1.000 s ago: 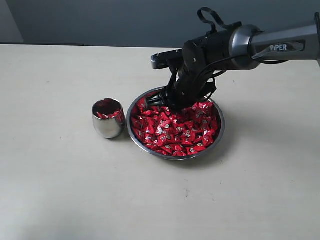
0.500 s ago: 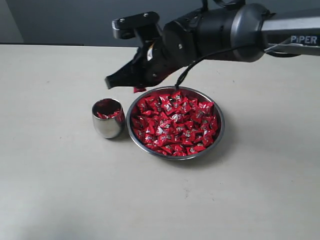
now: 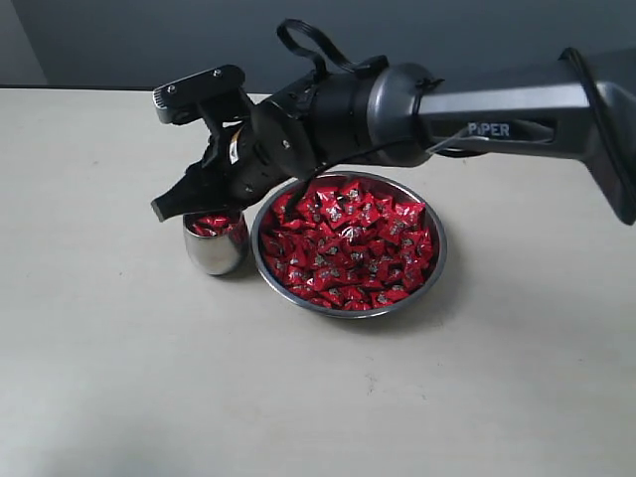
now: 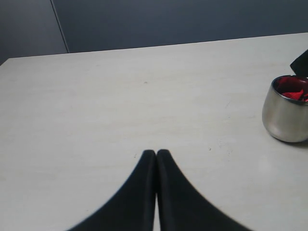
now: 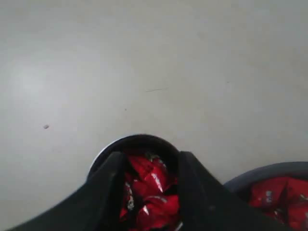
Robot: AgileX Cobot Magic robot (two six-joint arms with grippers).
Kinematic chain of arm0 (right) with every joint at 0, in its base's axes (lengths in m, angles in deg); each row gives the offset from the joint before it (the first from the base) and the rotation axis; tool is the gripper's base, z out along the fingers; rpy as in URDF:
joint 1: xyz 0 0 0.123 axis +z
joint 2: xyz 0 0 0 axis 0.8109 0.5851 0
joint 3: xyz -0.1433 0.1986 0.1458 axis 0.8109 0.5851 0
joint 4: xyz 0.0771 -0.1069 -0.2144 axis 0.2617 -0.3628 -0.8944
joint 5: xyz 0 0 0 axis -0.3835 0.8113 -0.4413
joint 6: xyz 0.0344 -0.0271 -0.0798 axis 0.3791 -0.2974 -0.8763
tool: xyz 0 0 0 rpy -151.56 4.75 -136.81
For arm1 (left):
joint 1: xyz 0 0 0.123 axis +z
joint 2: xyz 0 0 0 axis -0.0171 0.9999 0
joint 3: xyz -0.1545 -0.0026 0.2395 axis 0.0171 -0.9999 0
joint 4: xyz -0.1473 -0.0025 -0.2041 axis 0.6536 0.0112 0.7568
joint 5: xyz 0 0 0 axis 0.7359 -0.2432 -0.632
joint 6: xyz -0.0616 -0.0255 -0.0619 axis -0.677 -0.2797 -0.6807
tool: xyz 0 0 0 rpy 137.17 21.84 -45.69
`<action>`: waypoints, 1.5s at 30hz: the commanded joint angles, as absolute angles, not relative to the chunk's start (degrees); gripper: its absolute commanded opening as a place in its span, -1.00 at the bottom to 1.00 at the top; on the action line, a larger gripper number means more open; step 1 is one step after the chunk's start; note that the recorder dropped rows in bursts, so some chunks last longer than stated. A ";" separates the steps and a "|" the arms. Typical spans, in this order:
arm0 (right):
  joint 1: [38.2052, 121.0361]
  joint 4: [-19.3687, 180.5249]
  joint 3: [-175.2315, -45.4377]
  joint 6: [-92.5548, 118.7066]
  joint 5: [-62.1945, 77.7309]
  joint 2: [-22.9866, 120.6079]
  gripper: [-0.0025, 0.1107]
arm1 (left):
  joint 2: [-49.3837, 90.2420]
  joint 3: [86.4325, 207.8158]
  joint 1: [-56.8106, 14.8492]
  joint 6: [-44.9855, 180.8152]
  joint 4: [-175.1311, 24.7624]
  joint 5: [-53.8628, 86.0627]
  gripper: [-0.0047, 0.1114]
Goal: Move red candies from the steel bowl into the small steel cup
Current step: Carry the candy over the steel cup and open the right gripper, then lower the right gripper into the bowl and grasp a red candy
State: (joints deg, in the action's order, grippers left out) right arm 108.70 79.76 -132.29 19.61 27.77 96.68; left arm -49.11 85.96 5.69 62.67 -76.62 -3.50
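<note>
Right gripper (image 3: 187, 206) jaws spread wide, nothing clamped, hovering just over small steel cup (image 3: 214, 250) mouth, red candies (image 3: 348, 243) in cup and heaped in steel bowl (image 3: 343, 313), cup at bowl's 9 o'clock, just beside, left gripper (image 4: 156, 158) fingers pressed together over desk (image 3: 119, 378).

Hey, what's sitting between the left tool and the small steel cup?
Only bare table lies between the left tool and the small steel cup, seen in the left wrist view.
</note>
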 commanded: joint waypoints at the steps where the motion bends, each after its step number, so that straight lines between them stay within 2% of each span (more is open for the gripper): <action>1: 106.88 75.71 -132.55 19.15 35.67 92.32 -0.34 | -49.38 86.43 5.22 62.58 -76.74 -3.20 -0.91; 8: 100.00 73.11 -132.55 20.69 45.23 89.91 -0.34 | -49.38 86.43 5.22 62.58 -76.74 -3.20 -0.91; 17: 94.22 73.24 -132.44 21.30 50.84 94.14 -0.34 | -49.38 86.43 5.22 62.58 -76.74 -3.20 -0.91; 36: 94.20 65.72 -132.44 26.39 52.47 101.16 -0.36 | -49.38 86.43 5.22 62.58 -76.74 -3.20 -0.91; 38: 94.20 65.72 -132.44 26.39 52.20 101.30 -0.46 | -49.38 86.43 5.22 62.58 -76.74 -3.20 -0.91; 40: 94.20 65.83 -132.44 26.39 52.07 101.30 -0.67 | -49.38 86.43 5.22 62.58 -76.74 -3.20 -0.91; 42: 94.20 65.83 -132.44 26.39 52.07 101.30 -0.98 | -49.38 86.43 5.22 62.58 -76.74 -3.20 -0.91; 45: 94.20 65.83 -132.44 26.39 52.07 101.18 -0.96 | -49.38 86.43 5.22 62.58 -76.74 -3.20 -0.91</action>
